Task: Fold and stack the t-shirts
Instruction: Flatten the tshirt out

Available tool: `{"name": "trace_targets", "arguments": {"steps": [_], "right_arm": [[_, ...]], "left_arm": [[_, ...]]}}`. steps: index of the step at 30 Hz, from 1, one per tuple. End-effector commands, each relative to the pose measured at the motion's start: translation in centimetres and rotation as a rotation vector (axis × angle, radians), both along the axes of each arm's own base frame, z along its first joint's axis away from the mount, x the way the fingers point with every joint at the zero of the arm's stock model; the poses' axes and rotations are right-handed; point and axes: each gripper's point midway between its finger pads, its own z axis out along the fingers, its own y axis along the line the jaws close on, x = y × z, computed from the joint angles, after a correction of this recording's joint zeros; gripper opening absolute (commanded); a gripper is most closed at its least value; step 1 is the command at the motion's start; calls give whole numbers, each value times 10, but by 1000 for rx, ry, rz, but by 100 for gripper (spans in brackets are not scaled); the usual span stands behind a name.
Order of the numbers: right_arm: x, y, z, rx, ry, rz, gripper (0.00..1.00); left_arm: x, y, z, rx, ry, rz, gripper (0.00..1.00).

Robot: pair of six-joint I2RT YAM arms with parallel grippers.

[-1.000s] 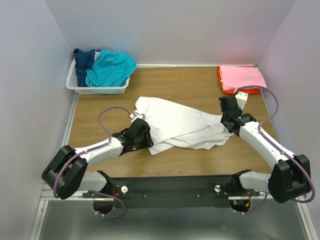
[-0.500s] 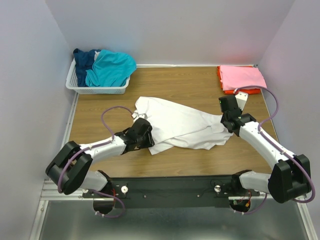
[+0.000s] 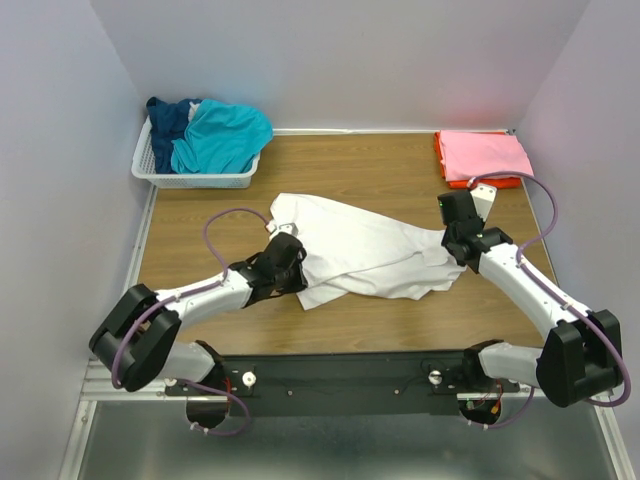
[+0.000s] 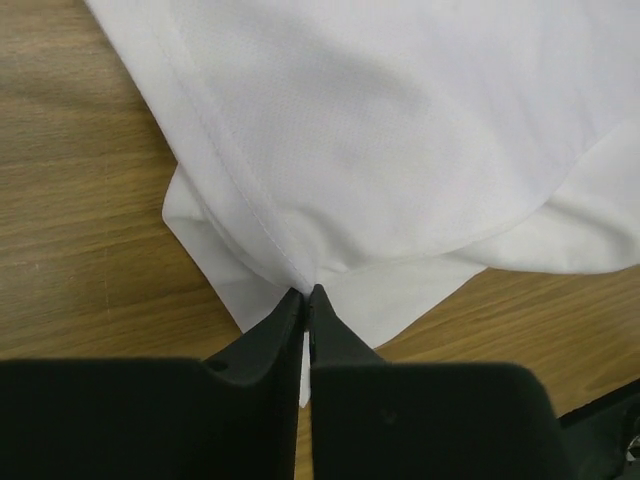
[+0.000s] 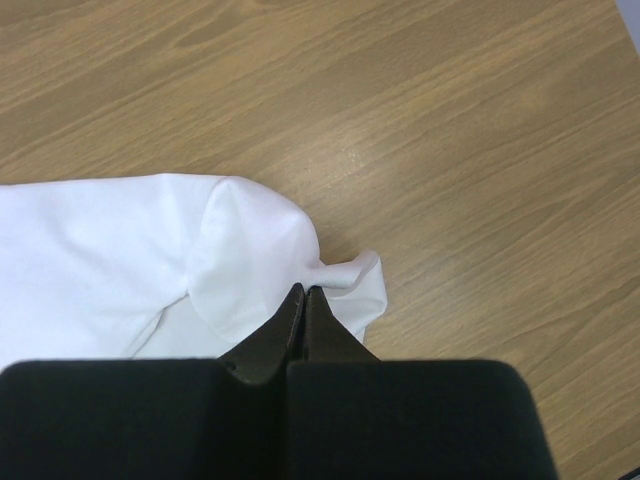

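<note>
Counter (image 3: 380, 165), wood, carries all items. White t-shirt (image 3: 365, 250) lies crumpled mid-counter, stretched between the two arms. Basket (image 3: 195, 181) in the far-left corner holds the teal shirt (image 3: 228, 135) and navy shirt (image 3: 165, 115) (both bunched). Far-right corner: pink shirt (image 3: 485, 155) folded flat on the orange shirt (image 3: 497, 183), of which only an edge shows, probably folded too. Left end effector (image 4: 305, 297): fingers pinched together on the white t-shirt's hemmed edge. Right end effector (image 5: 303, 293): fingers clamped on a gathered tuck at the shirt's right end.
</note>
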Motion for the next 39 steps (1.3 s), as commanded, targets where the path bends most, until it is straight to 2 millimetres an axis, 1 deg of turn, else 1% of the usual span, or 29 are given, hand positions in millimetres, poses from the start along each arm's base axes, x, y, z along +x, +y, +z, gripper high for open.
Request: {"name": "trace_targets", "arguments": {"steps": [1, 2, 4, 6, 7, 8, 9, 11, 12, 15, 16, 18, 19, 21, 22, 23, 24, 26, 27, 28, 29, 30, 31, 33, 34, 35, 37, 38, 39], "right_arm": [[-1, -3, 5, 2, -28, -13, 1], [-1, -3, 8, 4, -37, -14, 1], [0, -4, 13, 4, -55, -19, 1], [2, -4, 26, 11, -93, -23, 1], [2, -5, 31, 14, -110, -27, 1], [3, -5, 40, 19, -137, -24, 1], [5, -5, 52, 27, -168, -23, 1], [8, -4, 73, 38, -221, -21, 1], [11, -4, 96, 47, -278, -18, 1], [14, -3, 140, 56, -370, 8, 1], [17, -1, 169, 73, -433, 21, 1], [16, -3, 203, 68, -499, 34, 1], [12, -5, 234, 78, -569, 31, 1], [5, -7, 269, 94, -650, 31, 1], [0, -7, 286, 109, -690, 41, 1], [-4, -7, 302, 119, -726, 52, 1], [-12, -7, 330, 132, -786, 69, 1], [-18, 2, 359, 155, -842, 145, 1], [-28, 2, 387, 152, -899, 173, 1], [-33, 6, 399, 158, -924, 208, 1], [-43, 4, 423, 154, -977, 223, 1], [-43, 6, 423, 149, -974, 236, 1], [-53, 4, 443, 153, -1024, 245, 1], [-64, 5, 463, 152, -1069, 277, 1], [-75, 4, 479, 158, -1111, 289, 1], [-78, 6, 486, 160, -1127, 310, 1], [-86, 6, 501, 157, -1164, 327, 1], [-85, 5, 504, 149, -1167, 323, 1], [-84, 4, 507, 126, -1170, 324, 1]], "left_arm": [[18, -5, 42, -27, -113, 9, 0], [19, -5, 48, -32, -126, 7, 0], [27, -7, 75, -58, -194, 12, 0], [36, -3, 108, -74, -277, 36, 0], [39, -2, 120, -82, -306, 47, 0], [43, 5, 137, -76, -356, 73, 0], [49, 6, 157, -91, -400, 90, 0], [57, 16, 182, -89, -462, 138, 0], [64, 23, 212, -103, -528, 180, 0], [75, 40, 261, -100, -648, 244, 0], [79, 48, 291, -122, -696, 280, 0], [83, 60, 323, -123, -755, 325, 0], [81, 67, 355, -142, -807, 342, 0], [79, 81, 389, -155, -877, 375, 0], [74, 90, 419, -169, -936, 394, 0], [71, 97, 434, -180, -963, 416, 0], [61, 108, 464, -215, -1014, 448, 0], [49, 116, 494, -239, -1081, 440, 0], [36, 121, 512, -274, -1128, 429, 0], [26, 127, 529, -300, -1171, 425, 0], [14, 134, 546, -320, -1230, 423, 0], [9, 138, 554, -329, -1257, 422, 0], [0, 143, 567, -339, -1291, 420, 0], [-6, 143, 579, -328, -1314, 392, 0], [-15, 148, 593, -343, -1343, 387, 0], [-17, 145, 598, -341, -1354, 362, 0], [-23, 148, 611, -340, -1387, 355, 0], [-24, 148, 614, -331, -1402, 347, 0], [-19, 146, 614, -320, -1399, 351, 0]]}}
